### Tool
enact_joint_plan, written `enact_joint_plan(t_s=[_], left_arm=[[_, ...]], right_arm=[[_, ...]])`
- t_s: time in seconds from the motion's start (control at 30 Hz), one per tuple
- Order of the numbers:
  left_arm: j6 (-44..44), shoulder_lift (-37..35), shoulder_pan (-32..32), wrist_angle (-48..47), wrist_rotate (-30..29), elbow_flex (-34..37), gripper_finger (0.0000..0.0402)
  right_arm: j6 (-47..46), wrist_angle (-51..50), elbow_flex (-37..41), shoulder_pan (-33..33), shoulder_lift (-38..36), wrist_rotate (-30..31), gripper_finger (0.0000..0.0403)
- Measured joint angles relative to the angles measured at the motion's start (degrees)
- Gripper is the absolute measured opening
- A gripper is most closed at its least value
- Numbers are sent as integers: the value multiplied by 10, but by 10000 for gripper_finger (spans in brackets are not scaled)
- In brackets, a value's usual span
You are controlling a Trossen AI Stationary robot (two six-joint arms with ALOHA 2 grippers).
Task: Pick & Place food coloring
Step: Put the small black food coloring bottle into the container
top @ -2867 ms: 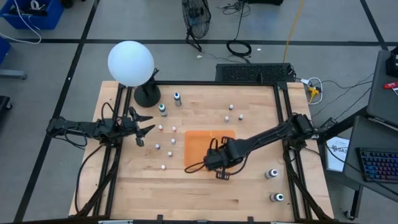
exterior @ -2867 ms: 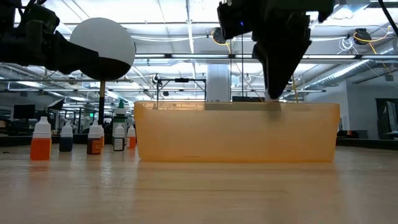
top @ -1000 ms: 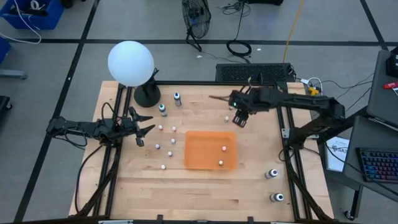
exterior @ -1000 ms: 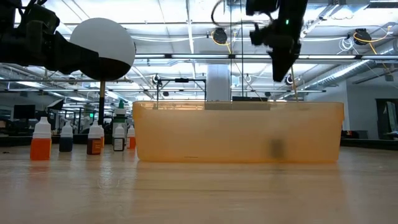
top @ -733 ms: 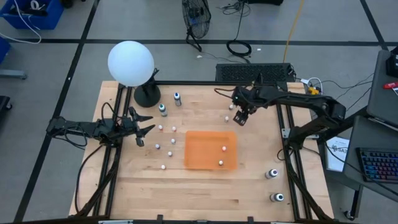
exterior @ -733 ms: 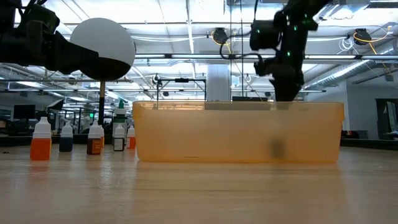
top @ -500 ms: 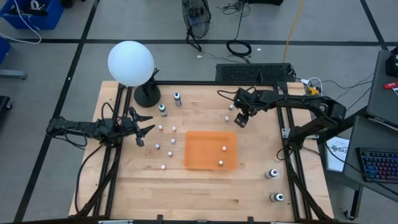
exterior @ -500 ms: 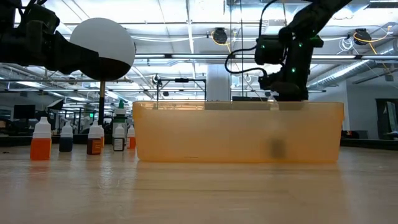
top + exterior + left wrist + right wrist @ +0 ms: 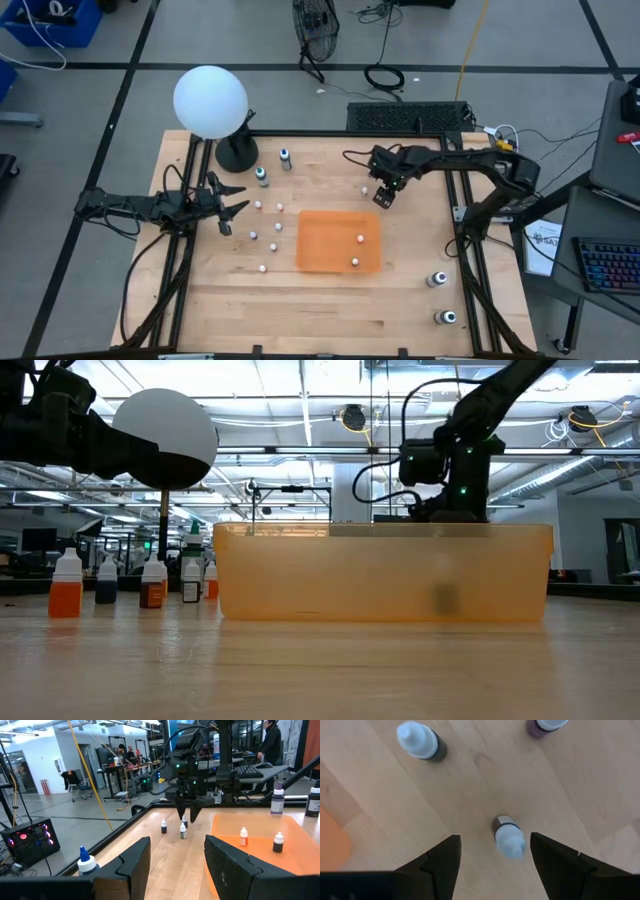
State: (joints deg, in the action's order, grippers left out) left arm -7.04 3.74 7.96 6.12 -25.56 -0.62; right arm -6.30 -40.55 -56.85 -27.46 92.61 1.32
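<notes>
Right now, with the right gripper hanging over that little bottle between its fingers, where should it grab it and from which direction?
Probably from straight above. The small bottle stands upright on the bare wood, white cap up, between the open fingers of the right gripper. Closing on the body just under the cap looks safest, since the cap tapers. Its two neighbours stand clear of it.

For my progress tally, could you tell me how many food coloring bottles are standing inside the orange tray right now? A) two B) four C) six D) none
A: the high view shows two white-capped bottles inside the orange tray, and the left wrist view shows the same pair.
</notes>
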Motion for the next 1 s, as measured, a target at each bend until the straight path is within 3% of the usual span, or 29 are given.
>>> enact_joint_plan(t_s=[0.2, 0.57, 0.83, 1.0], left_arm=[[0, 0, 0, 0, 0, 0, 187], [0, 0, 0, 0, 0, 0, 187], [0, 0, 0, 0, 0, 0, 186], [0, 0, 0, 0, 0, 0, 186]], right_arm=[[23, -21, -24, -2, 39, 2, 218], [28, -32, -25, -23, 36, 32, 189], [32, -29, -25, -22, 35, 31, 141], [34, -21, -25, -22, 35, 31, 89]])
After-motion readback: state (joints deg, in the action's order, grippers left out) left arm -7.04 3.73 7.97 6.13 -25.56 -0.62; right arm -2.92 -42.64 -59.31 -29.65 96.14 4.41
